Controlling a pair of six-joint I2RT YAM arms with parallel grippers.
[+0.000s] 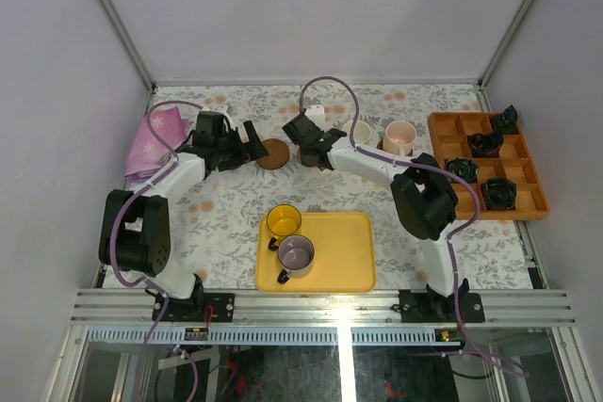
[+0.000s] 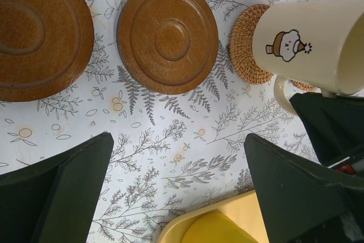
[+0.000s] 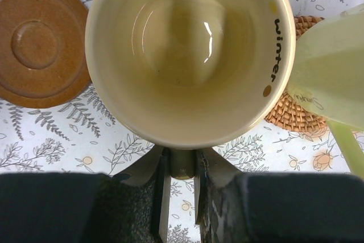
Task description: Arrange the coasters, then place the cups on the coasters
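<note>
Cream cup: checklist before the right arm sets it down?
1. Right gripper shut on the cream cup at its handle: ok.
2. Cup is empty: ok.
3. Cup centred over the woven coaster: cannot tell, the cup hides part of it.
4. Clearance to the pale green cup: cannot tell, it looks close beside the cup.
5. Left gripper open, empty and apart from the cup: ok.
</note>
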